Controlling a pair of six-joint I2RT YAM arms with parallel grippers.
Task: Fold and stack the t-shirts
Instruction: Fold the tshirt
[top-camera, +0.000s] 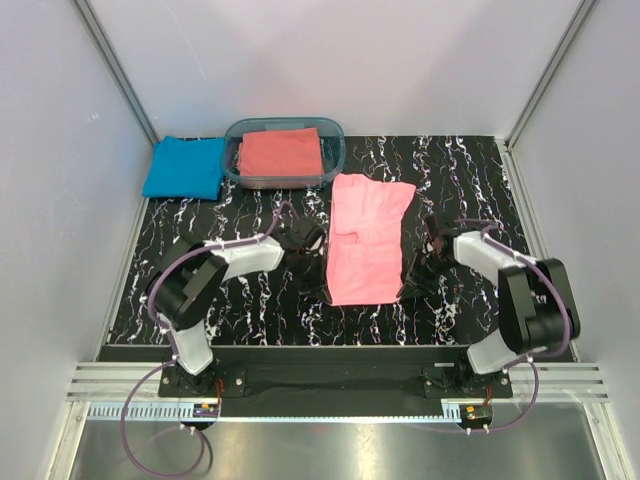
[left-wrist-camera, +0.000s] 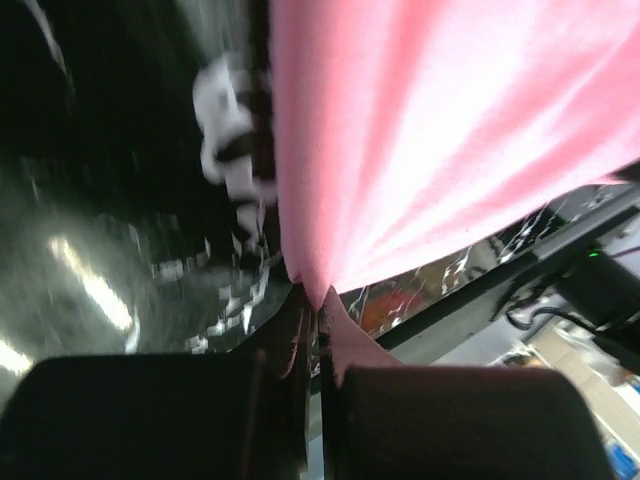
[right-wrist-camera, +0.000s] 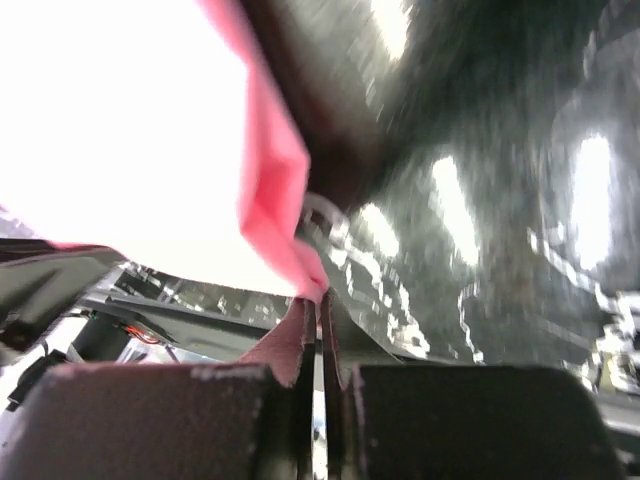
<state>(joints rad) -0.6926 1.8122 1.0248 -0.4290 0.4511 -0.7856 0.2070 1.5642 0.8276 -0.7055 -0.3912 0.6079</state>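
Note:
A light pink t-shirt (top-camera: 366, 238) lies stretched lengthwise on the black marbled table, narrow and long. My left gripper (top-camera: 316, 262) is shut on its left edge; the left wrist view shows the pink cloth (left-wrist-camera: 430, 130) pinched between the fingertips (left-wrist-camera: 322, 300). My right gripper (top-camera: 413, 266) is shut on its right edge; the right wrist view shows the pink cloth (right-wrist-camera: 272, 190) pinched at the tips (right-wrist-camera: 318, 300). A bright blue t-shirt (top-camera: 185, 167) lies folded at the back left. A coral-red t-shirt (top-camera: 282, 153) lies folded inside the tub.
A clear bluish plastic tub (top-camera: 336, 136) stands at the back centre, next to the blue shirt. Grey walls enclose the table on three sides. The table's front edge and a metal rail (top-camera: 330, 385) run near the arm bases.

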